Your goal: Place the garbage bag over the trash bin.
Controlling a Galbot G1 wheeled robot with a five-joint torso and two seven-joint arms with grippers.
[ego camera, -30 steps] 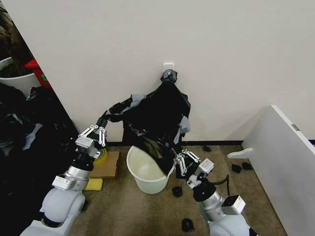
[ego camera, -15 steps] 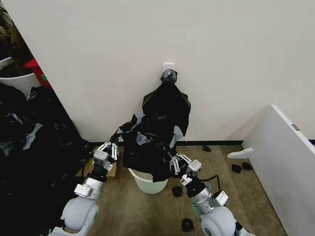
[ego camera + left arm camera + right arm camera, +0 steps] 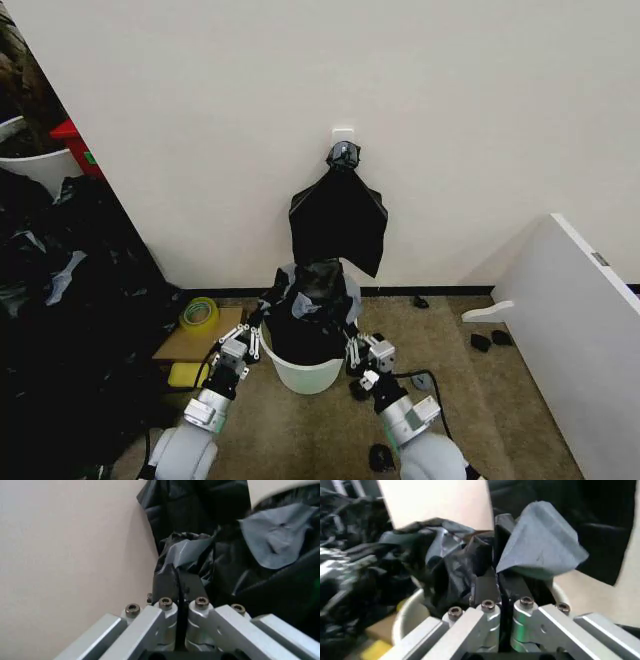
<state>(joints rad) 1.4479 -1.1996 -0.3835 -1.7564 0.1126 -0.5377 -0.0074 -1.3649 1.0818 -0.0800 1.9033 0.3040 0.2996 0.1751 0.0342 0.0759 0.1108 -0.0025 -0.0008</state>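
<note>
Garbage bag (image 3: 312, 318), glossy black, drapes trash bin (image 3: 300, 374); left hand (image 3: 243, 344) and right hand (image 3: 360, 351) pinch its edges.

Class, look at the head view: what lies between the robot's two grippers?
The trash bin, draped by the garbage bag, sits between left gripper and right gripper.

Floor (image 3: 300, 430): brown carpet, bounded by a cream wall. Laid on it: the trash bin (image 3: 303, 375), centre; flat cardboard (image 3: 190, 340) bearing a yellow tape roll (image 3: 199, 313); a yellow sponge (image 3: 183, 374); small black scraps (image 3: 380, 458) scattered.
</note>
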